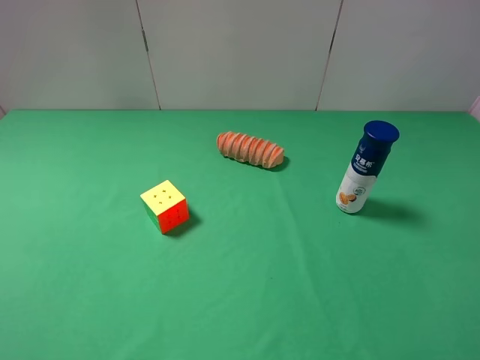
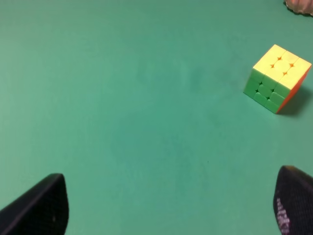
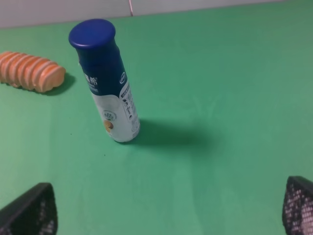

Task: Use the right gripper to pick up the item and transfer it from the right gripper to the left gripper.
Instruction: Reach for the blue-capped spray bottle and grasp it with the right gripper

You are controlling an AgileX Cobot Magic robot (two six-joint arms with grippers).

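The item stood upright on the right side of the green table, well apart from the ridged roll to its left and farther yet from the puzzle cube on the near left. My right gripper was spread wide and empty, with the bottle ahead of its fingertips and not yet between them. My left gripper was spread just as wide over open cloth, holding nothing, the cube off to one side. I judged the bottle light, stiff and smooth, a tall thing on a narrow base that a nudge would topple. The best hold seemed to be on the white body below the blue label, leaving the cap end free for the left gripper. Open cloth lay all round it, the middle of the table offered room for the handover, and the far edge by the wall lay well behind.
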